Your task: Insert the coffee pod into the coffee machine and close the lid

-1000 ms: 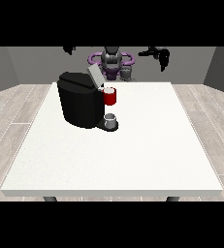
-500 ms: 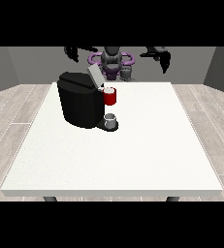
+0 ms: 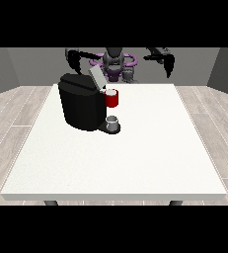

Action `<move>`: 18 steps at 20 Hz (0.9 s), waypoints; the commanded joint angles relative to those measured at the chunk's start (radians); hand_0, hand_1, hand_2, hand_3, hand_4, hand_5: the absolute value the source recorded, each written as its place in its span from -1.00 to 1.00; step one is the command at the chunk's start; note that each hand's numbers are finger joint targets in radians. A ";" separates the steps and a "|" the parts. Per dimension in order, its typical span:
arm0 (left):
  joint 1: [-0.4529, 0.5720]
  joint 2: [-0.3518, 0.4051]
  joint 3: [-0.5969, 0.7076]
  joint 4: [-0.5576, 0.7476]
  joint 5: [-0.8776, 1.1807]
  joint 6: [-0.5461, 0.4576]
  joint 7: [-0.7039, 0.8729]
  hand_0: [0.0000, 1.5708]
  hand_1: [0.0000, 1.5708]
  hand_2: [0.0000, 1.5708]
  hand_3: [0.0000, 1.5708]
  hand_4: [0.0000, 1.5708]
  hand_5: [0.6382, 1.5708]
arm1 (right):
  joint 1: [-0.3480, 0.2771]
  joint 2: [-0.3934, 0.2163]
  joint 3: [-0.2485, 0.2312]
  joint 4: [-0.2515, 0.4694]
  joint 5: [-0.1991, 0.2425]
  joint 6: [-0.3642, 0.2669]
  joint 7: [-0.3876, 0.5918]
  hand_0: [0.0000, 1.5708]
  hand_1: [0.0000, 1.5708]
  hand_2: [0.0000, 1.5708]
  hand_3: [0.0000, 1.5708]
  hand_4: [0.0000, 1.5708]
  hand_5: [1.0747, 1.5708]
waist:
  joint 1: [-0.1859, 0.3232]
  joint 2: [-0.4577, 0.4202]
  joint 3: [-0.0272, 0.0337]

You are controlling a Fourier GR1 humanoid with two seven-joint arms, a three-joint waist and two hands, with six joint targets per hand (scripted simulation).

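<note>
Coffee machine point(image 3: 82, 106): far left of the table point(image 3: 135, 158), lid point(image 3: 96, 77) raised. Coffee pod point(image 3: 112, 98): not made out, unheld. Hand at the view's left point(image 3: 76, 60) and hand at the view's right point(image 3: 167, 63): raised, nothing held; finger pose cannot be told. Step judged: approach; a reach to the lid is called for.

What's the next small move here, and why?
Probably lower the hand at the view's left toward the lid. The lid stands open and tilted on the machine, both hands hang raised behind the table, and that hand is nearer. I can't make out the pod.
</note>
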 commanded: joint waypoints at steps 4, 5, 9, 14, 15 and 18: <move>0.056 0.008 -0.036 -0.143 0.033 0.028 0.067 -1.00 -1.00 -1.00 -1.00 -1.00 1.00 | -0.058 0.006 -0.014 0.123 0.016 0.016 -0.083 -1.00 -1.00 -1.00 -1.00 -1.00 1.00 | -0.004 0.052 0.0001; 0.100 0.021 -0.038 -0.115 0.016 0.021 0.005 -1.00 -1.00 -1.00 -1.00 -1.00 1.00 | -0.072 0.042 0.031 0.076 0.039 -0.017 -0.006 -1.00 -1.00 -1.00 -1.00 -1.00 1.00 | -0.025 0.033 -0.0001; 0.076 0.040 -0.032 -0.173 0.053 0.025 0.055 -1.00 -1.00 -1.00 -1.00 -1.00 1.00 | -0.112 0.003 0.007 0.159 0.058 0.013 -0.081 -1.00 -1.00 -1.00 -1.00 -1.00 1.00 | -0.012 0.073 0.0000; 0.101 0.034 -0.037 -0.133 0.037 0.068 -0.007 -1.00 -1.00 -1.00 -1.00 -1.00 1.00 | -0.162 0.031 0.022 0.149 0.064 -0.001 -0.027 -1.00 -1.00 -1.00 -1.00 -1.00 1.00 | -0.047 0.078 -0.0002; 0.034 0.031 -0.051 -0.204 0.073 0.052 0.081 -1.00 -1.00 -1.00 -1.00 -0.84 1.00 | -0.217 0.015 -0.018 0.216 0.063 -0.024 -0.069 -1.00 -1.00 -1.00 -1.00 -1.00 1.00 | 0.004 0.112 0.0001; 0.052 0.077 -0.011 -0.105 0.037 0.068 -0.025 -1.00 -1.00 -1.00 -1.00 -1.00 1.00 | -0.187 0.060 0.051 0.167 0.090 -0.009 -0.070 -1.00 -1.00 -1.00 -1.00 -1.00 1.00 | -0.053 0.123 -0.0003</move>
